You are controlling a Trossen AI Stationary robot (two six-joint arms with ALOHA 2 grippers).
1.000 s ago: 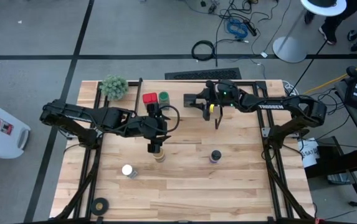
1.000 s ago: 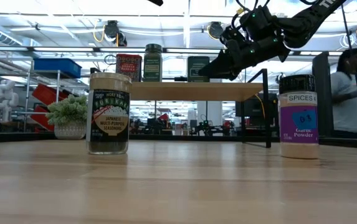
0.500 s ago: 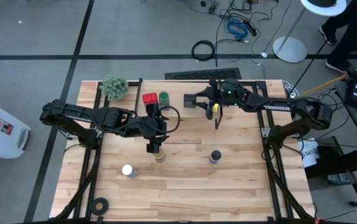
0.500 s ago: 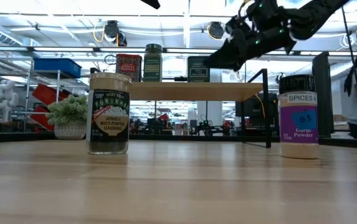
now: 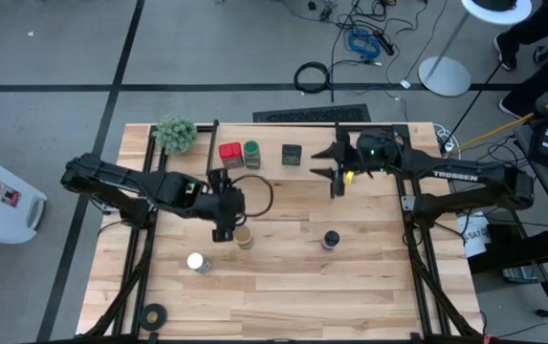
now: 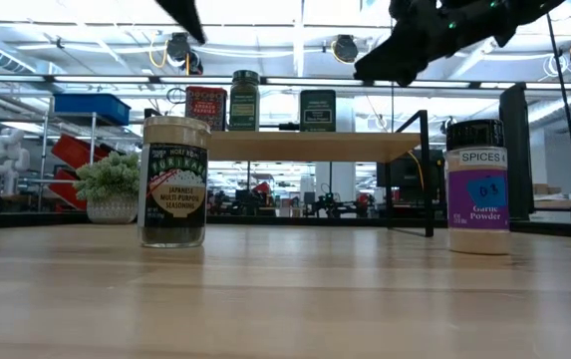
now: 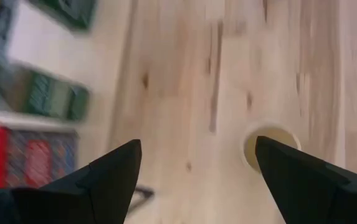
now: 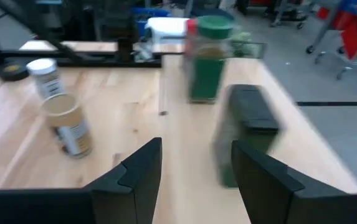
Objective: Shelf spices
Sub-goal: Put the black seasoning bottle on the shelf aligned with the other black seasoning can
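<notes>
High view: tan cylinder [image 5: 244, 237] stands upright on the desk [image 5: 369, 287], just at 4 o'clock of the left hand [image 5: 222, 232], which gapes wide, empty. Right hand [image 5: 334, 162], half open and empty, sits at 3 o'clock of the shelf [image 5: 264, 168]; three spices there.

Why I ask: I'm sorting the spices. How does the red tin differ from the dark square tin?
The red tin is red with a patterned label; the dark square tin is dark green-black. The red tin stands by the green-lidded jar; the dark tin stands apart. Both stand upright on the shelf.
</notes>
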